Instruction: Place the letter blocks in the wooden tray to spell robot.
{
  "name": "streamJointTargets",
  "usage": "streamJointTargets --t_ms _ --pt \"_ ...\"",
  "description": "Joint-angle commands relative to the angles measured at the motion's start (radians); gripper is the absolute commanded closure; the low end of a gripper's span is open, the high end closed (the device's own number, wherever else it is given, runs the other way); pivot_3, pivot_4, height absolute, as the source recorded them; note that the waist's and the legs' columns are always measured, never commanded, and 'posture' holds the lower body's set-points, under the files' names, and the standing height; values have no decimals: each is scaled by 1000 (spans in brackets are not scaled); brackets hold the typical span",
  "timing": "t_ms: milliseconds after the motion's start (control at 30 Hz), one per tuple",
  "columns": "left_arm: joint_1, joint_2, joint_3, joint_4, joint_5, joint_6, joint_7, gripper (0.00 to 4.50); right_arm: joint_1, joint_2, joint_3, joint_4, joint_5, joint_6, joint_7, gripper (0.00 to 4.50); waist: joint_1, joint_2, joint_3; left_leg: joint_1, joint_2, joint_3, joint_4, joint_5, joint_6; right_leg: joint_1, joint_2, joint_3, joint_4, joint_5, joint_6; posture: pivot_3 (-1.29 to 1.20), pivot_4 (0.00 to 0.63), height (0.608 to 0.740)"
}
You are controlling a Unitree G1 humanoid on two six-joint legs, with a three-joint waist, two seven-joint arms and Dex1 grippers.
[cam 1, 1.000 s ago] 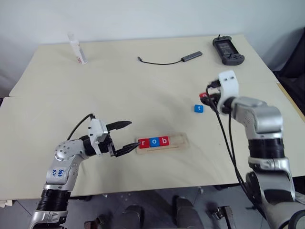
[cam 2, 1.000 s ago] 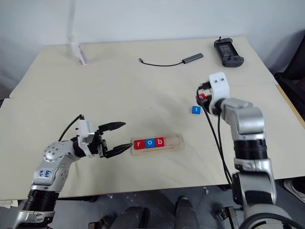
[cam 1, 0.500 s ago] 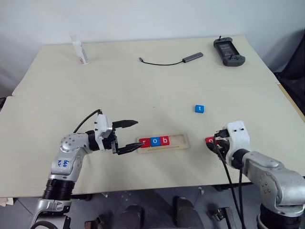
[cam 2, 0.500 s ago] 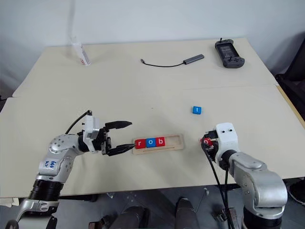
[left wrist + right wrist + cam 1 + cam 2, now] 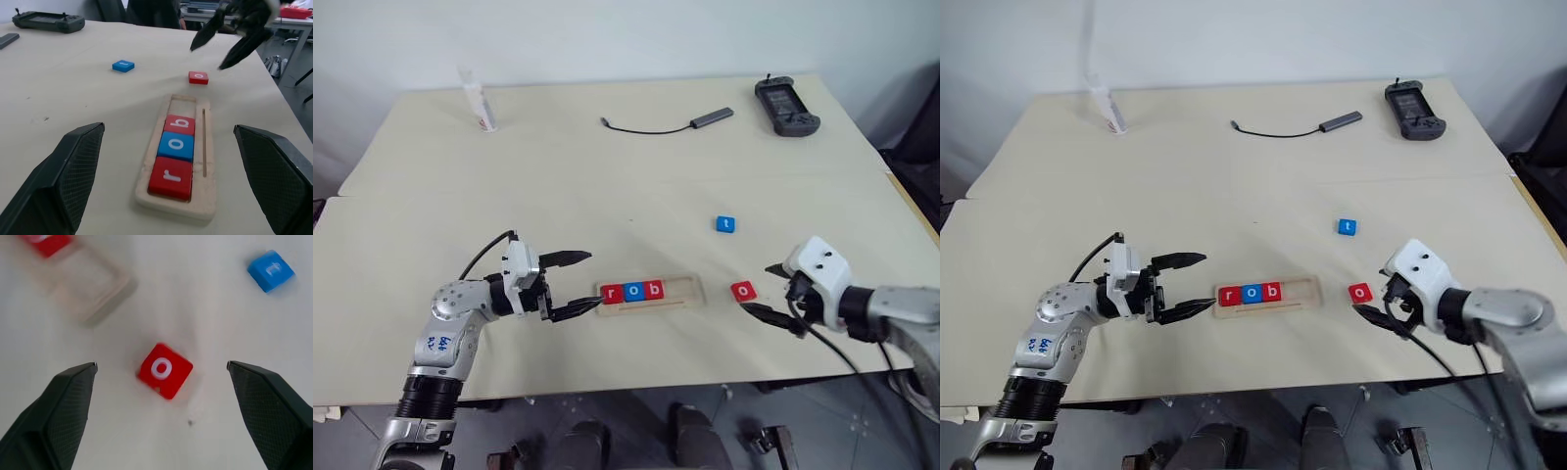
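The wooden tray (image 5: 681,290) lies near the table's front and holds three letter blocks in its left part: red r (image 5: 612,293), blue o (image 5: 631,291), red b (image 5: 652,289). A red o block (image 5: 742,291) lies flat on the table just right of the tray. A blue t block (image 5: 724,224) lies farther back. My right gripper (image 5: 756,287) is open, its fingers above the table just right of the red o (image 5: 165,370) without touching it. My left gripper (image 5: 595,278) is open at the tray's left end and holds nothing.
At the back of the table are a white bottle (image 5: 478,101), a cable with a grey adapter (image 5: 709,117) and a black handheld controller (image 5: 786,106). The right half of the tray slot (image 5: 182,105) holds nothing.
My right gripper brought the red o from beside the blue t to the spot right of the tray, let it go and opened. The left gripper stayed in place.
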Motion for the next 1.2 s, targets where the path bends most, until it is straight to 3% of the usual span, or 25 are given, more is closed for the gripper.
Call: streamJointTargets --t_ms 33,133,267,300,400,600,800,933,1200 --pt "11 7 7 -58 1 -18 5 0 -90 -22 86 220 -54 -281 162 53 -2 0 0 1 1 1 0 0 0 0 0 0 -1 0 0 0 150 740" --pt "21 9 2 -81 -5 -10 6 0 -190 -10 173 405 -118 -446 252 53 1 1 0 1 1 1 0 0 -1 -1 0 0 -1 0 0 0 150 740" --pt "42 18 7 -114 -22 12 6 0 -305 33 251 573 -154 -525 323 53 3 1 0 1 1 1 0 0 -1 -1 0 0 -1 0 0 0 150 740" --pt "47 21 9 -121 -25 17 6 0 -322 40 264 602 -162 -537 337 223 3 1 0 1 1 0 0 0 -1 -1 0 0 -1 0 0 0 150 740" --pt "67 28 14 -138 -17 17 13 0 -359 54 290 668 -176 -575 374 926 3 1 0 1 1 0 0 0 -1 -1 0 0 -1 0 0 0 150 740" --pt "89 31 28 -142 -6 2 35 0 -401 71 290 681 -182 -608 391 2969 4 1 0 0 1 0 1 0 -1 -1 0 0 -1 0 -1 0 150 740" --pt "104 35 37 -145 -6 -3 50 0 -455 100 280 494 -111 -447 400 3052 2 1 0 0 2 0 1 -1 -2 -2 1 0 0 0 -1 0 150 740" --pt "114 32 37 -145 -3 -10 63 0 -494 165 338 390 -110 -298 366 3052 4 1 0 0 3 0 1 -1 -2 -2 1 -1 0 0 -1 0 150 740" --pt "144 32 41 -175 -4 -7 84 0 -521 248 435 415 -187 -293 321 3052 7 1 0 -1 1 -2 1 -2 -1 -2 0 -2 2 1 -2 0 150 740"
